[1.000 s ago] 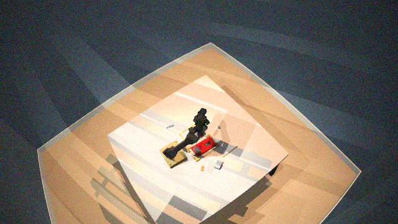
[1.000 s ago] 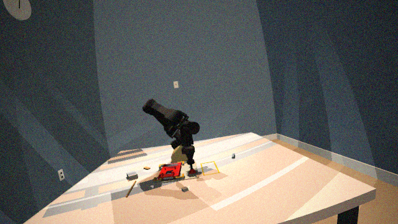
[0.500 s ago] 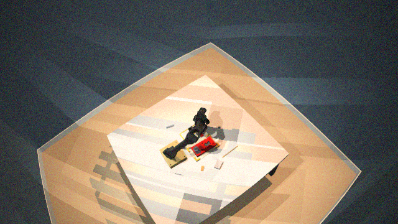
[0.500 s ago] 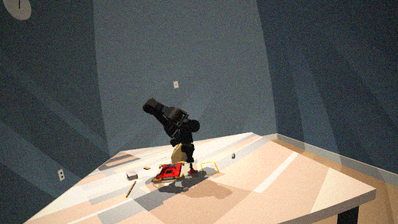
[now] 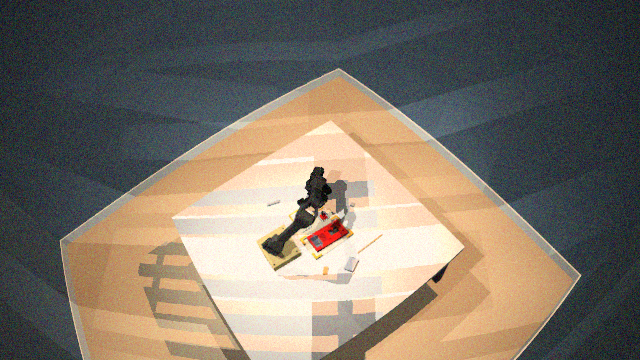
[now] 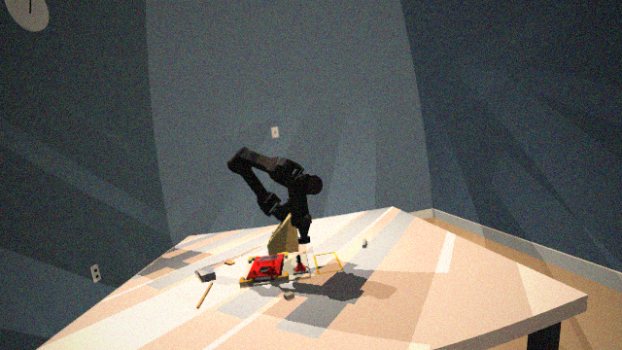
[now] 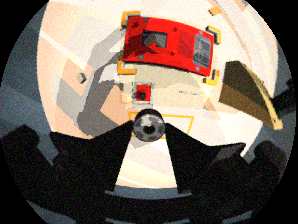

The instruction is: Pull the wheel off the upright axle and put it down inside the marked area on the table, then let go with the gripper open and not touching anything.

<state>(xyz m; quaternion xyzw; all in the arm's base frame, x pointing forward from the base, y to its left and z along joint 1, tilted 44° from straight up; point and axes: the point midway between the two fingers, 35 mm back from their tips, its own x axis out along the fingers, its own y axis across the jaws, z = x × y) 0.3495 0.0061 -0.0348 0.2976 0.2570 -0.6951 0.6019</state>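
Observation:
The wheel (image 7: 149, 117), dark-rimmed with a grey hub, is pinched between the fingertips in the wrist view. My gripper (image 7: 149, 124) (image 6: 304, 239) is shut on it and points down. In the exterior view the fingertips are above the upright axle, with a gap between them. The axle (image 7: 142, 95) (image 6: 299, 265) (image 5: 323, 216) is dark and stands on a small red base. The marked area, a yellow outline (image 7: 191, 127) (image 6: 316, 264), lies flat beside the axle base. The arm hides part of the outline in the top view.
A red car-like body (image 5: 326, 237) (image 6: 265, 266) (image 7: 170, 45) sits between yellow corner brackets beside the axle base. A grey block (image 5: 351, 264) (image 6: 206, 276), a thin stick (image 5: 370, 243) (image 6: 204, 296) and a small grey piece (image 6: 289, 296) (image 7: 82, 78) lie around it.

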